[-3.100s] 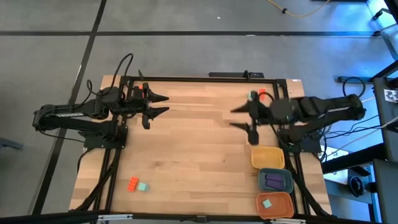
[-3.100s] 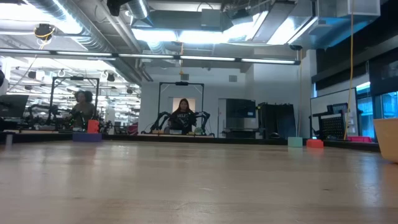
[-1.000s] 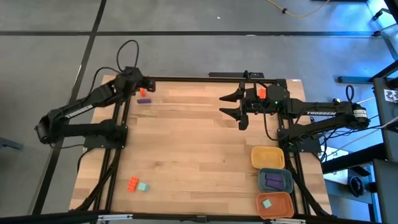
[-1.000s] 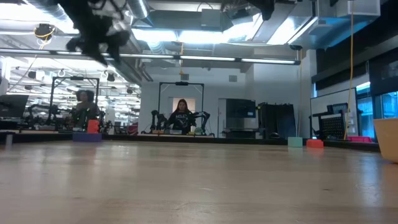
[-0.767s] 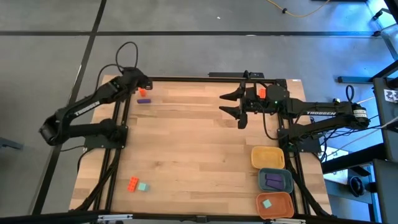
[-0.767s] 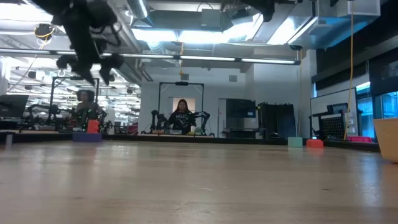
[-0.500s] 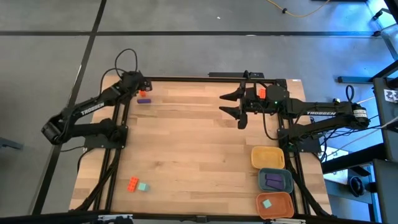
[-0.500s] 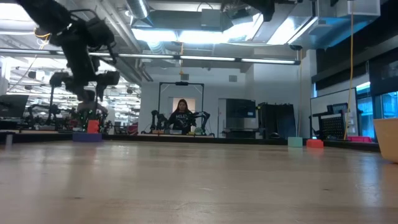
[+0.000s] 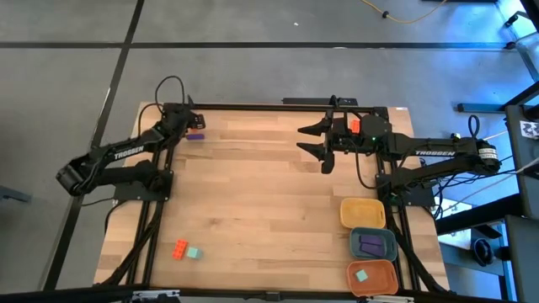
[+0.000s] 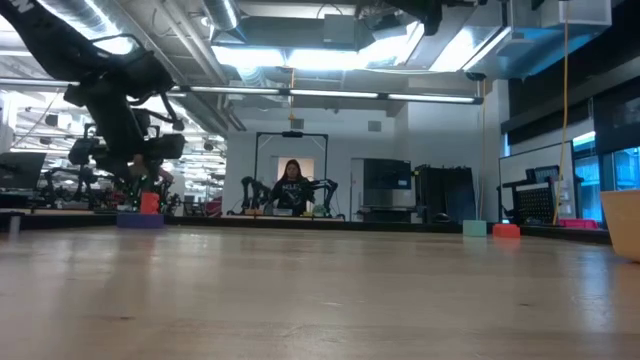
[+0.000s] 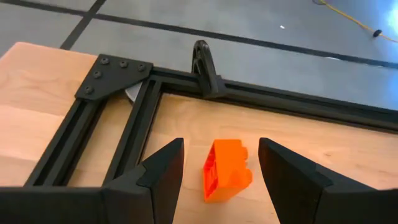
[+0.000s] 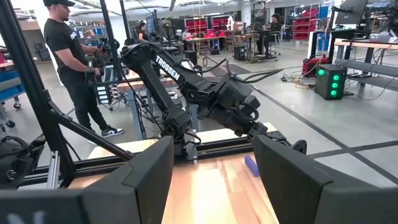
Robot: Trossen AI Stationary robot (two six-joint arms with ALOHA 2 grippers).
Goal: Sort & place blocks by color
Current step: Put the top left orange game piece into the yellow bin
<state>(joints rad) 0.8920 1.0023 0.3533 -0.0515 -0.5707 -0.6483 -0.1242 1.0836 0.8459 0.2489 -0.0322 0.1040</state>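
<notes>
At the bottom of the high view, an orange block [image 9: 180, 248] and a teal block [image 9: 194, 252] lie side by side on the bench [image 9: 269, 210], while at lower right a purple block [image 9: 370, 244] lies in the blue-grey tray [image 9: 373, 243] and another teal block [image 9: 362, 275] in the orange tray [image 9: 371, 277]. Higher up, the right tool [image 9: 313, 143] hangs open over the bench's upper right. At the upper left corner the left tool [image 11: 217, 168] is open above an orange block [image 11: 226, 170], with a purple block [image 9: 195, 136] just beside it.
</notes>
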